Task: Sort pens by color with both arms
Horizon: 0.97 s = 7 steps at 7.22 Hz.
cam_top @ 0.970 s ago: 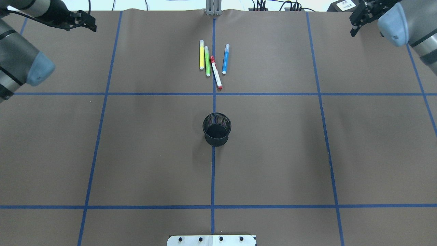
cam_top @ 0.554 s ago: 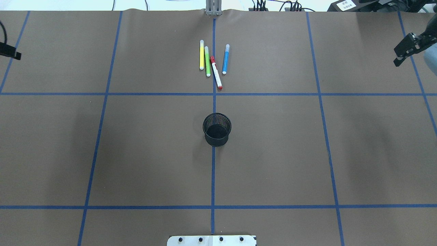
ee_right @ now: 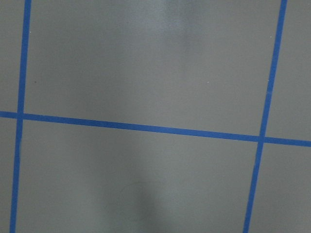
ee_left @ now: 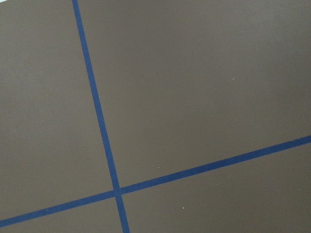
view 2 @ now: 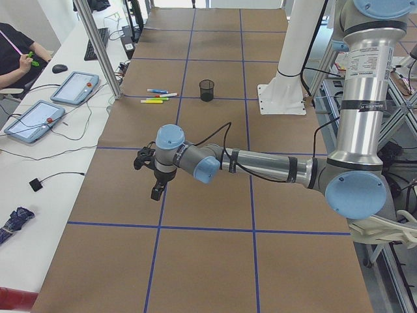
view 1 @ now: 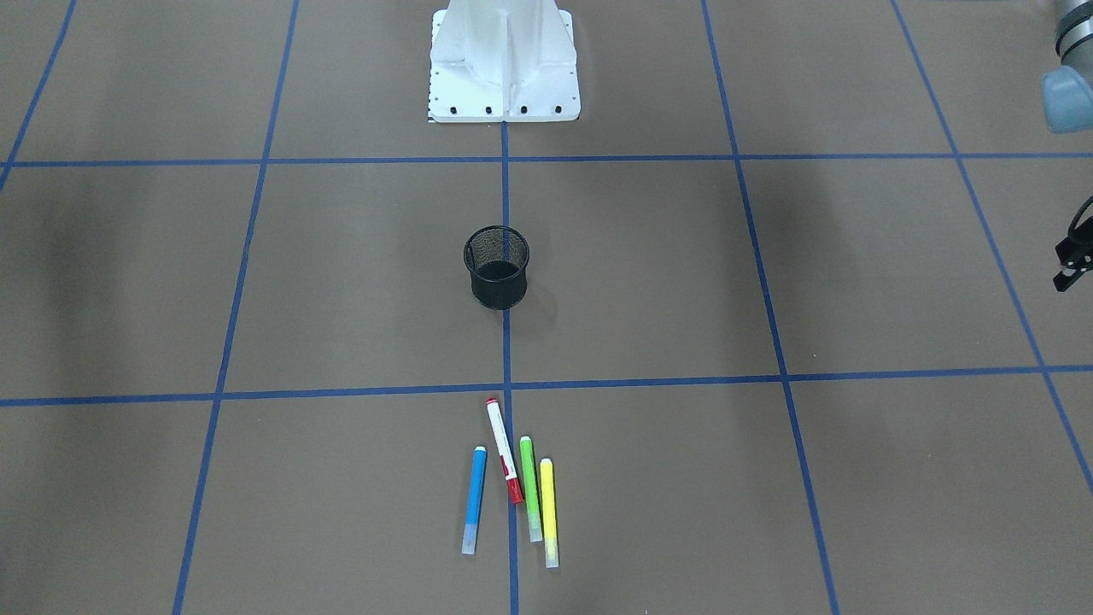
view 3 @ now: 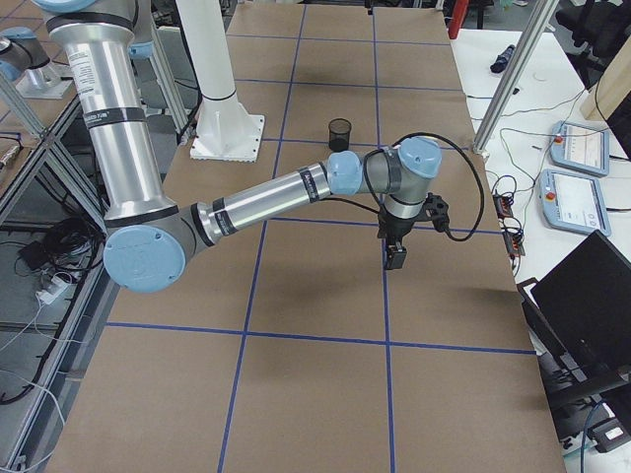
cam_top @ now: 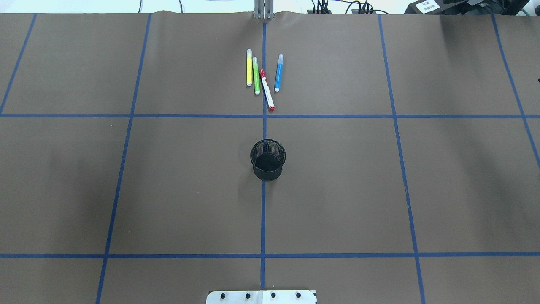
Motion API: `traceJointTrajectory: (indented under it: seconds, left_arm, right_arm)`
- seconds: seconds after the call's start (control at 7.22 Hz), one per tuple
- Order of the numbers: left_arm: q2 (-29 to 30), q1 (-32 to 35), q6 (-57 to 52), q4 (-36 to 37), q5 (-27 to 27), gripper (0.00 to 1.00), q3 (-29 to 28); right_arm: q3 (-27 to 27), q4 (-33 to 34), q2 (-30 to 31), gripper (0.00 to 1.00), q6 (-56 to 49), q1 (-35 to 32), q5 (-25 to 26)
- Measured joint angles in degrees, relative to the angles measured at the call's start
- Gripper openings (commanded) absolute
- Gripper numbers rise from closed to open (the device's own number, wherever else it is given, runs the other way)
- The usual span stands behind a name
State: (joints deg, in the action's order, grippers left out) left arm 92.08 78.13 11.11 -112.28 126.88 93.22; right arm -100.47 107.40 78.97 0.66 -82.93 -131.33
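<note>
Four pens lie side by side at the table's far middle in the overhead view: yellow pen [cam_top: 249,67], green pen [cam_top: 255,76], white red-ended pen [cam_top: 266,90] and blue pen [cam_top: 278,73]. The front view shows them too: blue [view 1: 472,501], white-red [view 1: 504,451], green [view 1: 530,489], yellow [view 1: 549,512]. My left gripper [view 2: 158,191] hangs over bare table far to the left. My right gripper [view 3: 396,258] hangs over bare table far to the right. Both are far from the pens. Both are open. Both wrist views show only table and tape.
A black mesh cup [cam_top: 268,159] stands upright at the table's middle, nearer me than the pens. The white pedestal base [view 1: 504,60] is at my edge. Blue tape lines grid the brown table [cam_top: 337,190]. Tablets and cables lie beyond the far edge [view 2: 71,88].
Both arms have swung outward from the far corners and left the overhead view. The pens and the cup have not moved.
</note>
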Motion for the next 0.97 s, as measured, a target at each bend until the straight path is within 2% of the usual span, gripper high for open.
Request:
traceJointTrajectory:
  seconds: [0.55,0.97]
  left_arm:
    - [-0.25,2.45,-0.52,3.14,0.57,1.00,-0.73]
    - [-4.92,6.33,-1.17,3.31,1.51,1.00,-0.62]
  right_arm:
    - [0.41,-10.13,11.74,1.00,-0.70,-3.08,-0.26]
    - [1.53,-11.64,14.75,1.00,-0.20,-4.20,-0.25]
